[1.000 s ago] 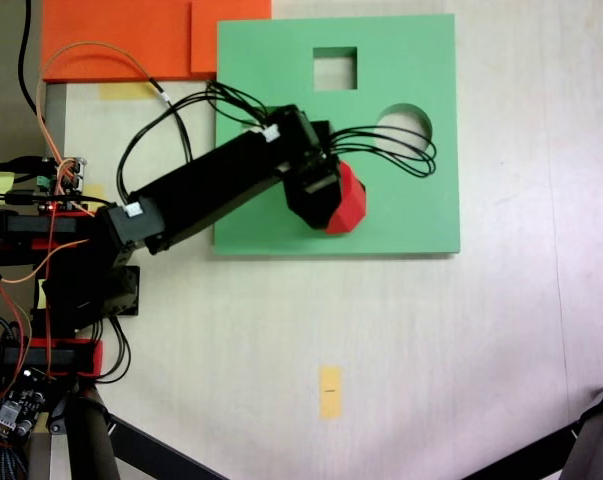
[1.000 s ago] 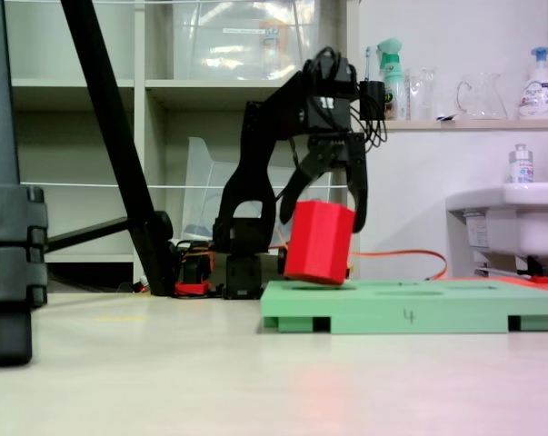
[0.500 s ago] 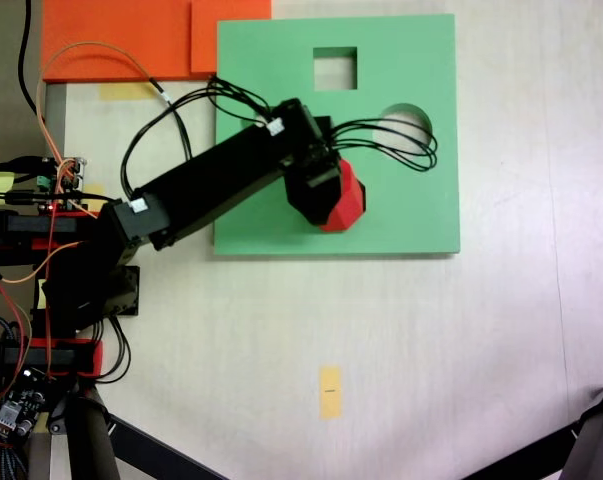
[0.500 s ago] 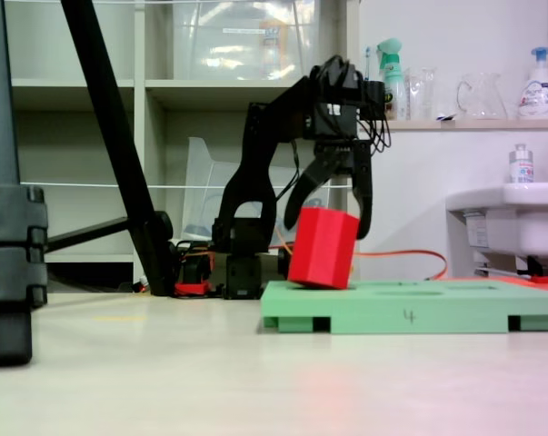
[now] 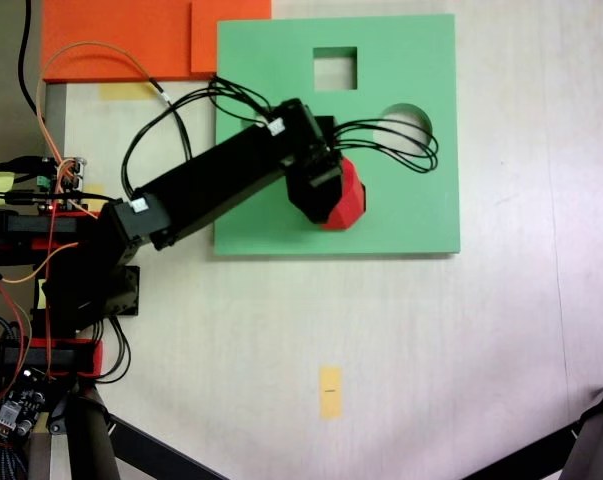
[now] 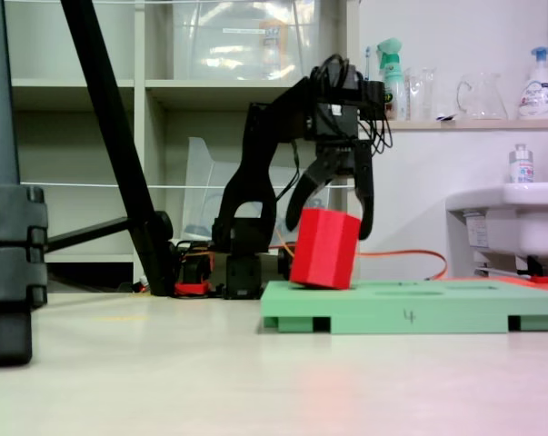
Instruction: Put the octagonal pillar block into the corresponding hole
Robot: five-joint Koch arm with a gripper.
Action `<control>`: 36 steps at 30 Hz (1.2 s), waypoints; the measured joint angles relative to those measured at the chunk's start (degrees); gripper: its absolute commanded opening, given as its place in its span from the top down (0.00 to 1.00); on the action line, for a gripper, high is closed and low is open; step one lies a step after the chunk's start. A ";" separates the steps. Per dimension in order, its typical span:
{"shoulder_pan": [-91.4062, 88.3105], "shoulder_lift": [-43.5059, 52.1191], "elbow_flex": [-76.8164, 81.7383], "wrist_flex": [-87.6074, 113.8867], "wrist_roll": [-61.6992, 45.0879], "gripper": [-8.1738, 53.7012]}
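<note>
We hold the octagonal pillar block (image 6: 324, 248) clamped in our gripper (image 6: 333, 222), tilted, its lower edge touching the green board (image 5: 401, 215), presumably seeking the corresponding hole beneath, hidden from us. The round cutout (image 5: 406, 118) lies just beyond.

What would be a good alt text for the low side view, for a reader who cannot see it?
A black robot arm holds a red block in its jaws, the block tilted with its lower edge on a flat green board. Shelves stand behind, and a thick black tripod leg crosses the left foreground.
</note>
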 measured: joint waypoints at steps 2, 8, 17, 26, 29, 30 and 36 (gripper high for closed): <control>-0.35 0.00 0.00 -0.35 0.00 0.49; -0.62 -0.88 0.00 -0.35 0.00 0.49; -0.09 -2.20 0.00 -0.62 2.02 0.42; -0.09 -2.20 0.88 -0.79 2.11 0.04; 0.18 -2.20 0.79 -0.79 2.11 0.03; 0.53 -2.20 0.79 -0.79 1.93 0.03; 0.18 -0.79 0.88 -0.79 1.14 0.03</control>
